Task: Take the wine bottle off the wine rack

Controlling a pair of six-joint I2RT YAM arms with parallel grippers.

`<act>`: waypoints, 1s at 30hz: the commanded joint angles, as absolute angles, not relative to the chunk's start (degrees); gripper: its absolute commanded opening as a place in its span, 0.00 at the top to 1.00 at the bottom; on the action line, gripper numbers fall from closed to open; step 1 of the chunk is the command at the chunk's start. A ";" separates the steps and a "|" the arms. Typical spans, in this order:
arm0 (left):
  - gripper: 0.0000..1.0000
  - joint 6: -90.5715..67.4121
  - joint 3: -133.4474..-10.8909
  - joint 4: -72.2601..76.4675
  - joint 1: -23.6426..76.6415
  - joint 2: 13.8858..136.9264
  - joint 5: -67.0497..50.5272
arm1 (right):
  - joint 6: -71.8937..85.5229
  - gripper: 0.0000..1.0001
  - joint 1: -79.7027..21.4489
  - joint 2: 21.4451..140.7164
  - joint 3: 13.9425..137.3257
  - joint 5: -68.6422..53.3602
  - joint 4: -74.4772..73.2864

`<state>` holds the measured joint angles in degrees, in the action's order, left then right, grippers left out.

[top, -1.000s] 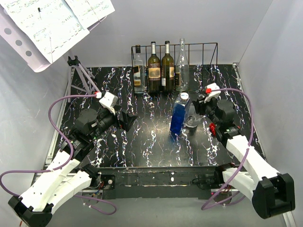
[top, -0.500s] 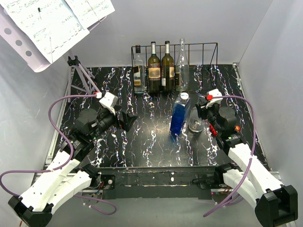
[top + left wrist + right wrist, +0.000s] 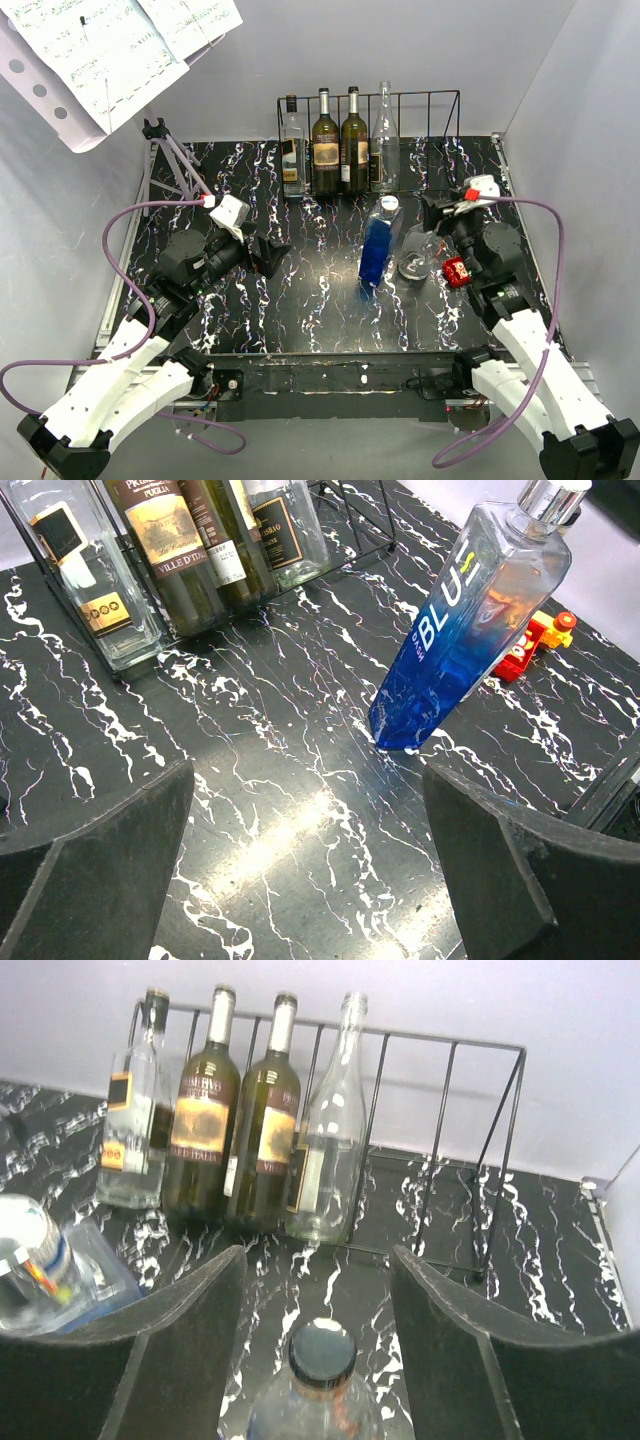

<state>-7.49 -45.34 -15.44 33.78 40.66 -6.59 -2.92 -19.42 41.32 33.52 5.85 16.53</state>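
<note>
your right gripper (image 3: pixel 318 1260) has its fingers apart, one on each side of the dark cap of a clear bottle (image 3: pixel 322 1355). there is a gap on both sides, so nothing is clamped. that bottle stands on its base on the table (image 3: pixel 320 310), nearer than the wine rack (image 3: pixel 440 93) and just right of the blue bottle (image 3: pixel 377 250). i judge it to be the one off the rack, with the open fingers there to let it go cleanly.

four bottles (image 3: pixel 340 150) sit at the rack's left end, propped against the far bars, and the right slots hold none. your left gripper (image 3: pixel 308 775) is spread wide on nothing, high over the left of the table. it looks parked there to leave the right side room. back the right one out straight, or a finger could clip the cap.
</note>
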 commanded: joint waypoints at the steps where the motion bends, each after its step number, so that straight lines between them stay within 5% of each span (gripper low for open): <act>1: 0.02 -7.12 -45.62 -15.47 34.01 39.99 -6.94 | 2.98 0.33 -19.60 43.32 45.59 9.84 8.30; 23: 0.02 -7.21 -45.70 -15.73 34.01 38.94 -6.33 | 2.90 0.26 -18.46 108.51 122.48 9.94 -21.43; 30: 0.02 -7.38 -45.62 -15.64 34.01 38.23 -6.59 | 6.50 0.21 -15.91 121.98 136.84 4.50 -23.39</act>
